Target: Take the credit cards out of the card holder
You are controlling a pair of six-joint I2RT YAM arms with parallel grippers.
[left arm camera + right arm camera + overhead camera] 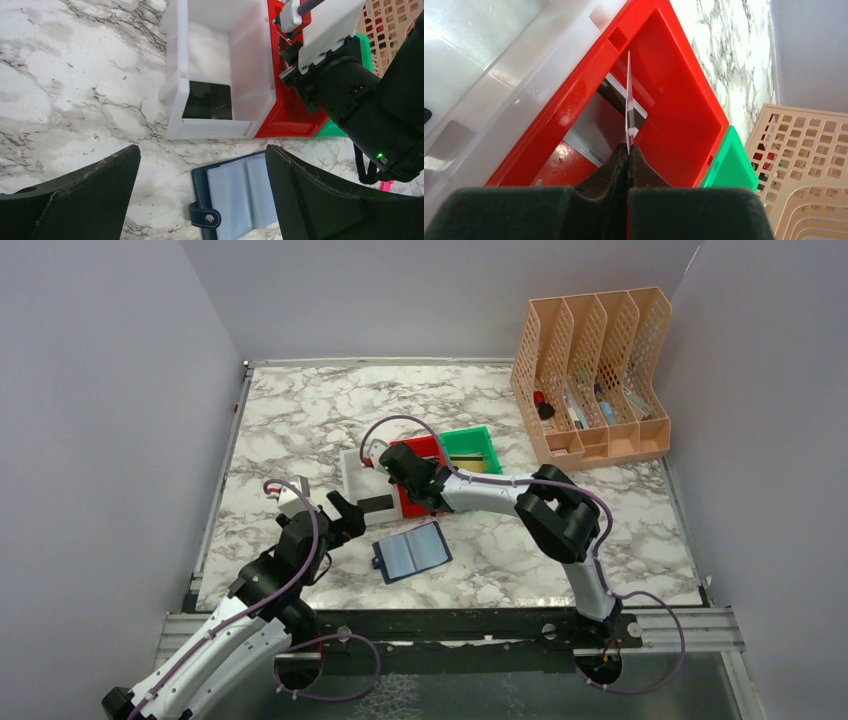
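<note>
The right gripper (628, 150) is pressed together on the lower edge of a credit card (629, 100), held edge-on over the red bin (684, 95). The left gripper (201, 156) hangs spread wide to the left of the open card holder (235, 192). We judge the pinch shallow, so the card may slip or catch the bin wall. Only the right wrist view shows a silvery card (586, 132) on the bin floor. The left wrist and top external views show a black card (207, 101) in the white bin (250, 65).

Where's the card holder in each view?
Top external: card holder lies open at centre, on the near side of the red bin.
Left wrist: bottom centre, open.
Right wrist: not in it.
Shared landmark: the red bin, visible in all three.
</note>
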